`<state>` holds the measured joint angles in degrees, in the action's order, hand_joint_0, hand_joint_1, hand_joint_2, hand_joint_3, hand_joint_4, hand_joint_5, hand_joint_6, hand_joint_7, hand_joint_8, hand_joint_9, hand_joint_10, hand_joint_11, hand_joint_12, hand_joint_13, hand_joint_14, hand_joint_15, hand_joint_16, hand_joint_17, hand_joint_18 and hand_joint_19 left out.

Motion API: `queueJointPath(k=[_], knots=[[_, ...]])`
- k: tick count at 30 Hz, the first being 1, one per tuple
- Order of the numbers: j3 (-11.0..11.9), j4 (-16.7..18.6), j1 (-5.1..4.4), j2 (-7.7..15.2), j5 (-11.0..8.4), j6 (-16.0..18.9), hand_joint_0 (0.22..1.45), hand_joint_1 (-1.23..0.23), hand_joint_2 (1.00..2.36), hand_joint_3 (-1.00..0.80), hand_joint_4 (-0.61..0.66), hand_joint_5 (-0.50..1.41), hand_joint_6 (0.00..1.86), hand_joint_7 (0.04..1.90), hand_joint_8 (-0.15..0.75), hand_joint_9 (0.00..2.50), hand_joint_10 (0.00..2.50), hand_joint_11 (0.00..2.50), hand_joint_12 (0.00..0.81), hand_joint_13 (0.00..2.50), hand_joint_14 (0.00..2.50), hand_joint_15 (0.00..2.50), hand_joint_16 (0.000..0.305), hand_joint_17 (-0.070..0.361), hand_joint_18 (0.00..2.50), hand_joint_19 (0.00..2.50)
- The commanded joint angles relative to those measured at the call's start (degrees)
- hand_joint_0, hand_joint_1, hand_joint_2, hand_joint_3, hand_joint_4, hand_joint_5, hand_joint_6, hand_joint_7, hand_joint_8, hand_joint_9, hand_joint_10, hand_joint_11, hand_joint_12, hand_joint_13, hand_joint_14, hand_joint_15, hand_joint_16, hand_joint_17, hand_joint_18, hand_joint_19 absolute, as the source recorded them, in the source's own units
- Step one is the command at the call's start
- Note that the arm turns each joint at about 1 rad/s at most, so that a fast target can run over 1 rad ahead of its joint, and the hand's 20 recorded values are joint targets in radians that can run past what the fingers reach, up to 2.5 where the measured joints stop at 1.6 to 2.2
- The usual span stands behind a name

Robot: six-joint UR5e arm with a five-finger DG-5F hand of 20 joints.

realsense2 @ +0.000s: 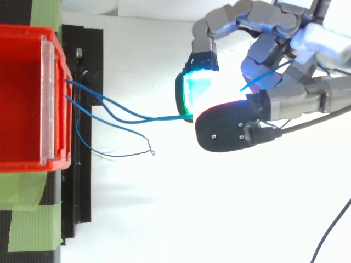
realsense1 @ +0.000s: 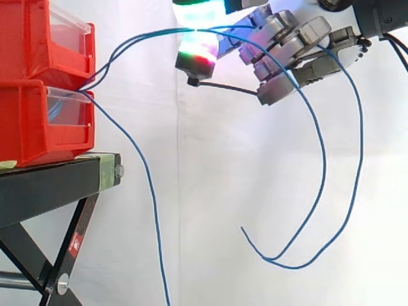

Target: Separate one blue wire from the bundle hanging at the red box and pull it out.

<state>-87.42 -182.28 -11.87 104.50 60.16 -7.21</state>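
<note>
**Robot hand (realsense2: 277, 101) pinches blue wires (realsense2: 126, 114) by stacked red bins**

Glowing pads (realsense2: 197, 90) of the robot hand are pressed together on two blue strands. The strands curve from its fingertips to the front lip of the lower red bin (realsense1: 44, 127), which sits beyond and below the hand. More blue shows faintly behind that bin's clear front panel (realsense1: 67, 115). The upper red bin (realsense2: 24, 34) sits directly on the lower one, and both rest on a black stand (realsense1: 51, 185) patched with green tape (realsense2: 33, 224). Behind the pinch, the strands drape over the fingers and hang in long loops (realsense1: 322, 166) beneath the hand. Another blue wire (realsense1: 153, 210) drops from the lower bin, well apart from the hand and untouched.
</note>
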Motion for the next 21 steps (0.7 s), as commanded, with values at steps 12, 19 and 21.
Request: queueJointPath(k=[12, 19, 21], knots=[[0.06, 0.00, 0.01, 0.00, 0.04, 0.79, 0.66, -0.79, 1.04, 0.17, -0.13, -0.14, 0.90, 1.49, 0.406, 1.54, 1.57, 2.13, 0.379, 1.61, 2.50, 0.75, 0.049, 0.110, 1.44, 1.29], [0.06, 0.53, -0.08, 0.00, 0.04, 4.83, 0.68, -0.79, 1.04, 0.14, -0.15, -0.16, 0.91, 1.44, 0.382, 1.44, 1.69, 2.08, 0.343, 1.53, 2.50, 0.72, 0.044, 0.098, 1.41, 1.38], [-0.03, 0.53, -0.08, 0.00, 0.04, 5.89, 0.67, -0.78, 1.04, 0.13, -0.11, -0.16, 0.91, 1.42, 0.375, 1.43, 1.72, 2.05, 0.339, 1.55, 2.50, 0.67, 0.042, 0.094, 1.41, 1.41]])
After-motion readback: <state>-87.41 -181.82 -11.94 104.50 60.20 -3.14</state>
